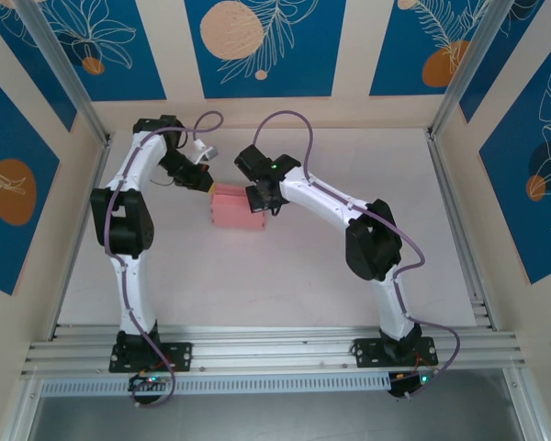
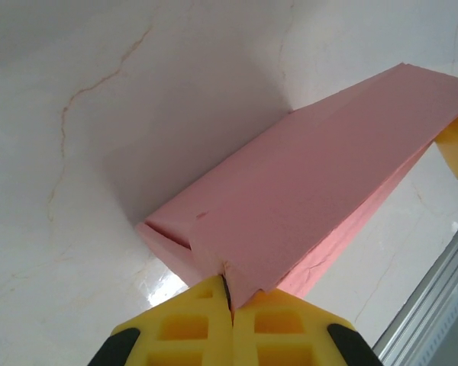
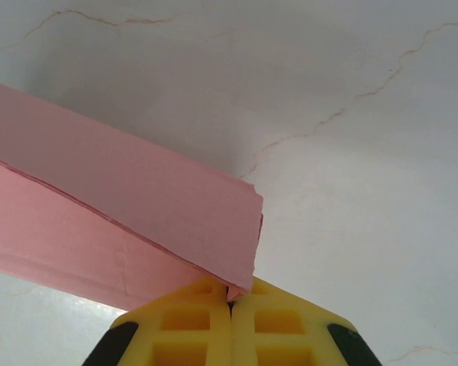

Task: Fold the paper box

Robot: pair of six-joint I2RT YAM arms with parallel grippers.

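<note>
Left claw pinched shut on one corner of the paper box; right claw clamped its opposite corner.

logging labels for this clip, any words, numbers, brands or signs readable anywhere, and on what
None: no words, numbers, brands or signs can be read in these pictures.
paper box: plain pink card, no print.
wall panels: blue with white leaf outlines and orange circles, no lettering.
table: pale with faint veins, no marks.
</note>
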